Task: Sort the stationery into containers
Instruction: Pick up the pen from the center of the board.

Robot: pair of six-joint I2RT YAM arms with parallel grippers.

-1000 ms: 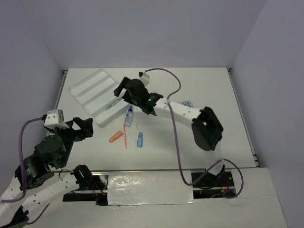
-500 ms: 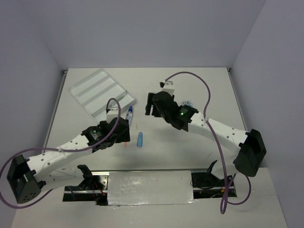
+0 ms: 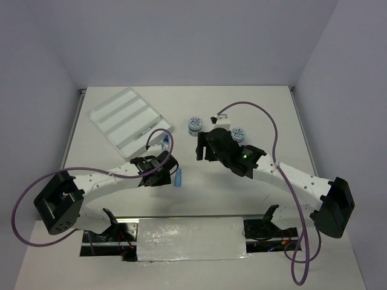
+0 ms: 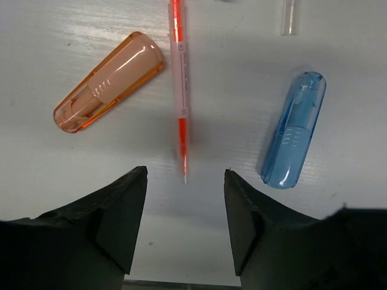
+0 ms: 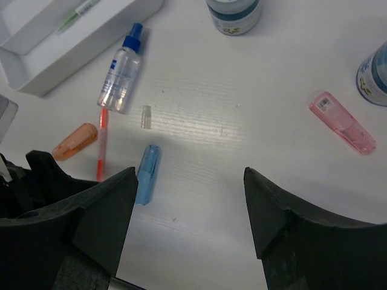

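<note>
We list, on the table:

- Left gripper (image 4: 185, 176): fingers apart, empty, just short of the orange pen (image 4: 179, 90), which lies between the orange cap (image 4: 109, 81) and the blue cap (image 4: 293, 139).
- Right gripper (image 5: 188, 175): fingers apart, empty.
- Bottle (image 5: 121, 69): just beside the white tray (image 3: 115, 113) (a grey-green pen (image 5: 78, 12) inside).
- Two pots (image 3: 195, 125) (image 3: 237, 133) and a pink cap (image 5: 342, 122): apart from the tray.

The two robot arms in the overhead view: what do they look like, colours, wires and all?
Both the left arm and right arm are slim white segments linked by chunky black joints. A purple cable loops off each. A small green light glows on the right arm. The left gripper and right gripper are black, each with two thick wedge-shaped fingers.
</note>
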